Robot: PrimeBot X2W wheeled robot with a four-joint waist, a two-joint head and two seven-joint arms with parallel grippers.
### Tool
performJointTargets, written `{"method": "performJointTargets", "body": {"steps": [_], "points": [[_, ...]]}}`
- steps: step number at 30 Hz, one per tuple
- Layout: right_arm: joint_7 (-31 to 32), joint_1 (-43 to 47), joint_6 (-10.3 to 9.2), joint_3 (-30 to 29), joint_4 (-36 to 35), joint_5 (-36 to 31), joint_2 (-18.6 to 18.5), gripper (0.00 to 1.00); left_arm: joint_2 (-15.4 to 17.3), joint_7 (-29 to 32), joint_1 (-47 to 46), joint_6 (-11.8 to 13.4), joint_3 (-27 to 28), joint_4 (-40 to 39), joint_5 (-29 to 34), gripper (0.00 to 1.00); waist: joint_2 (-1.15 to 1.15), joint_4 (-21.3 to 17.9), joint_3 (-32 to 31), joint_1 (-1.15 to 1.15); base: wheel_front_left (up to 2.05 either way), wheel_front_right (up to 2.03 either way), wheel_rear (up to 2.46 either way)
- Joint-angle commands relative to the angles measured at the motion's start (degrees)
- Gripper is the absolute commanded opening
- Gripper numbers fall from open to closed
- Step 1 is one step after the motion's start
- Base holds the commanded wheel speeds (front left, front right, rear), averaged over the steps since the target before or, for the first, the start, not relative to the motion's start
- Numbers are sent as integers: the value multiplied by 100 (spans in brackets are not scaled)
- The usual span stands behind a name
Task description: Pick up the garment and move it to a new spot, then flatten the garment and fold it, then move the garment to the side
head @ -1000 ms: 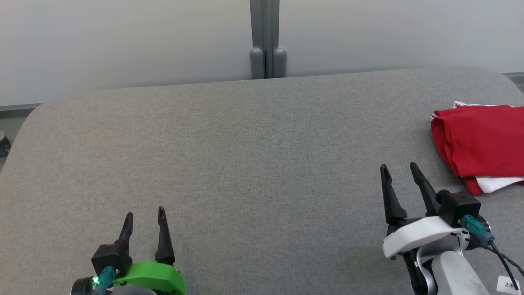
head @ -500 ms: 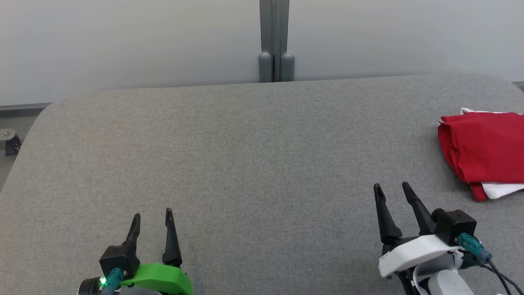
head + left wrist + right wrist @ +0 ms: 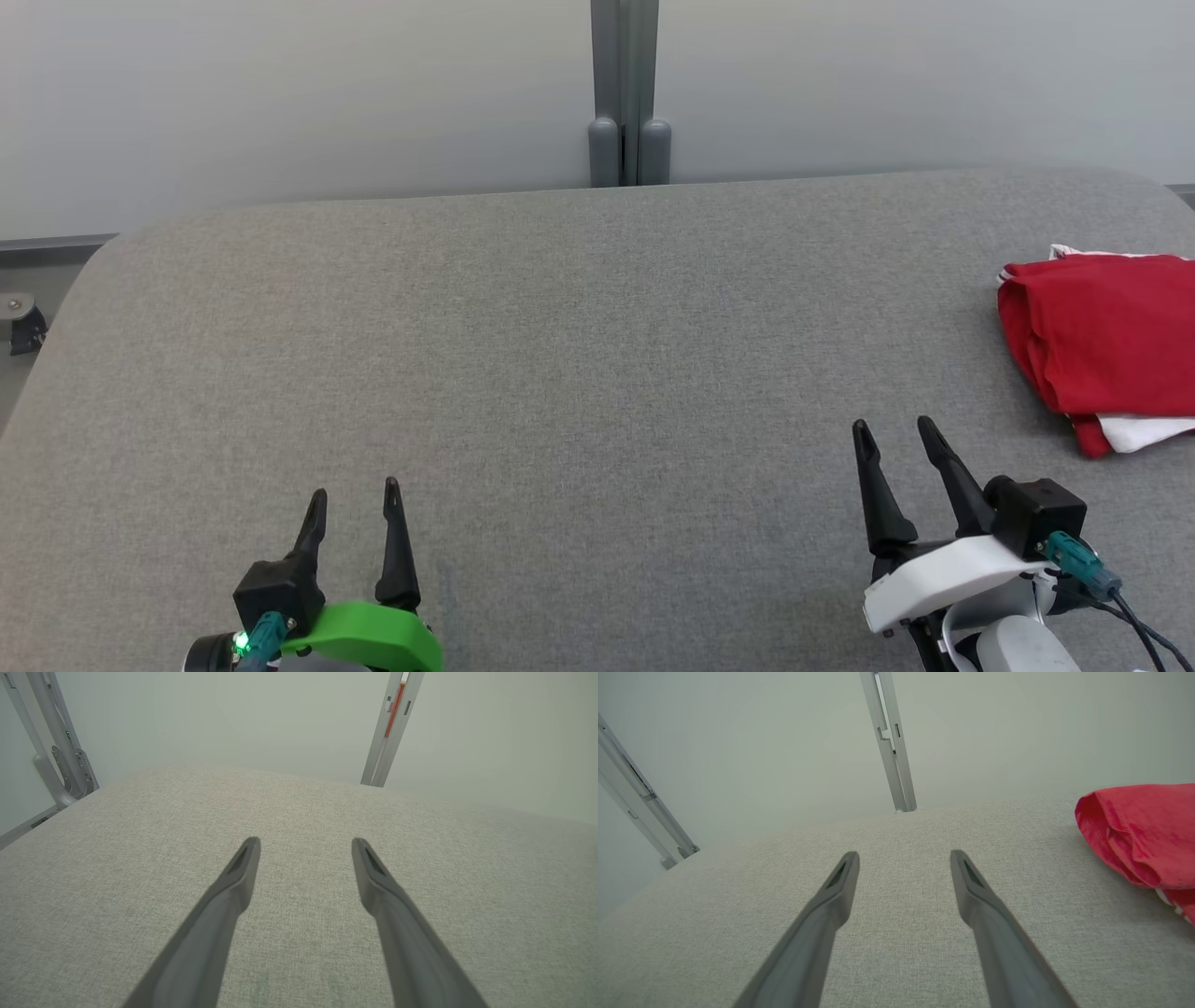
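Observation:
The garment (image 3: 1102, 341) is red with white trim and lies folded in a compact stack at the far right of the grey padded table (image 3: 560, 355), cut off by the view's edge. In the right wrist view the garment (image 3: 1143, 835) lies to the right of the fingers. My right gripper (image 3: 894, 429) hovers open at the lower right, to the left of the garment and nearer the front edge, with nothing between its fingers. My left gripper (image 3: 355, 490) stands open and empty at the lower left, far from the garment. Each wrist view looks out between spread fingers over bare fabric.
A pale wall runs behind the table, with a grey vertical post (image 3: 625, 93) at the middle of the far edge. The table's left edge drops off near a small caster (image 3: 23, 327) on the floor.
From a second ago the whole picture shifted right and down, so the camera moved. Since half a second ago nothing has moved apart from a slight shift of the left gripper to the right.

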Motion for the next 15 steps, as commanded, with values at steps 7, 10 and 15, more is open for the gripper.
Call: {"method": "performJointTargets", "body": {"steps": [7,10,15], "points": [[1,3,0,4,54,1,2,0,-1,0,1,-6,-2,50,-6,0,0,2,-3,0,0,0,0],[21,52,0,-2,153,76,12,0,-5,26,22,-20,-2,161,-78,0,0,1,-3,0,0,0,0],[158,28,0,-68,124,612,3,0,-5,176,-23,-111,120,127,-583,0,0,-7,-3,0,0,0,0]]}}
